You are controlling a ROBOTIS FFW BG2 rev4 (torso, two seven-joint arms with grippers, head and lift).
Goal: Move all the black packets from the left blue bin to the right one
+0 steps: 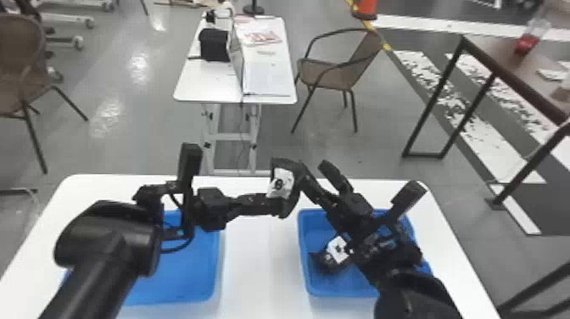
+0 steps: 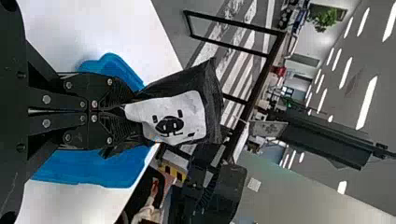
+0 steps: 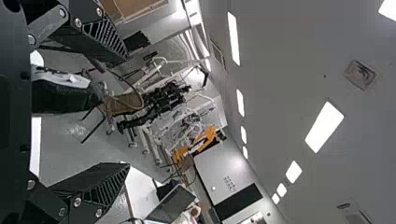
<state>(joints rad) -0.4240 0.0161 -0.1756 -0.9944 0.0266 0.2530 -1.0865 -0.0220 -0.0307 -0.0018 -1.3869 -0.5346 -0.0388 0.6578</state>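
Pinched by the left gripper (image 1: 268,204), a black packet (image 1: 280,184) with a white label hangs mid-frame in the head view. Just right of it, the right gripper (image 1: 323,181) has its fingers spread. Lower right, another packet (image 1: 338,249) lies in the right blue bin (image 1: 339,289); the left blue bin (image 1: 184,271) sits lower left.

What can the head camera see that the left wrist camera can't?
Head view: the left blue bin, a black packet with a white label in the right blue bin, brown chairs and an orange cone.

Left wrist view: bright ceiling lights and a green plant.

Both: the left gripper pinching another black packet, the right blue bin and the white table.
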